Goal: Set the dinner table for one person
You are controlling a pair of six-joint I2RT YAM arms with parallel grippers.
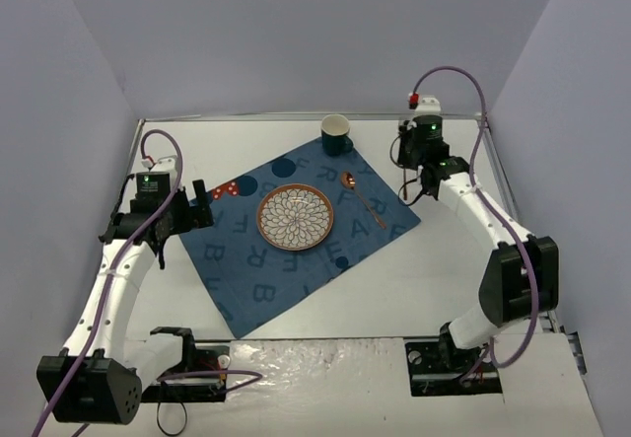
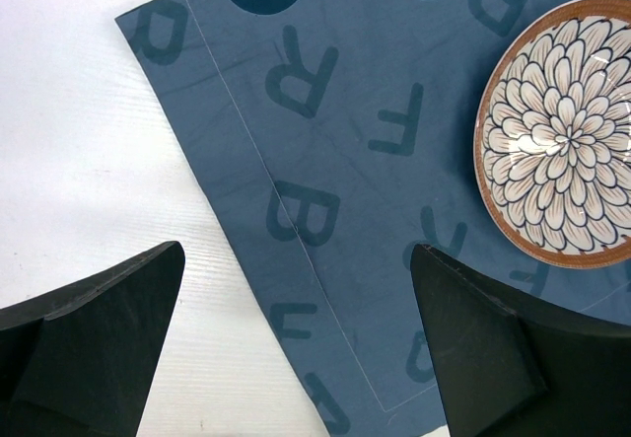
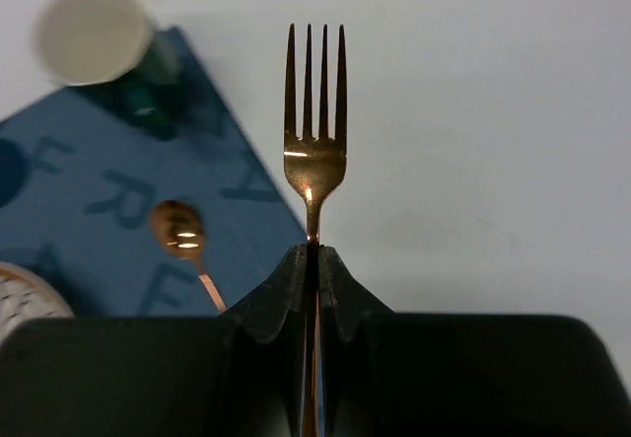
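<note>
White dinner table (image 1: 434, 279): placemat (image 1: 246, 259) with plate (image 1: 296, 217), spoon (image 1: 363, 200), cup (image 1: 336, 135); right claw (image 3: 311, 254) clamps fork (image 3: 315, 151); left claw (image 2: 296, 248) agape.

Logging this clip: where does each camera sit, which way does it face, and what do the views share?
Top external: above and behind the bases, looking down on the dinner table, placemat, plate, cup and spoon; left arm and right arm show.
Left wrist: over the placemat's left edge, facing down; the open left gripper frames the bottom.
Right wrist: facing the far edge past the fork in the shut right gripper.
Shared: placemat and plate appear in all three.
</note>
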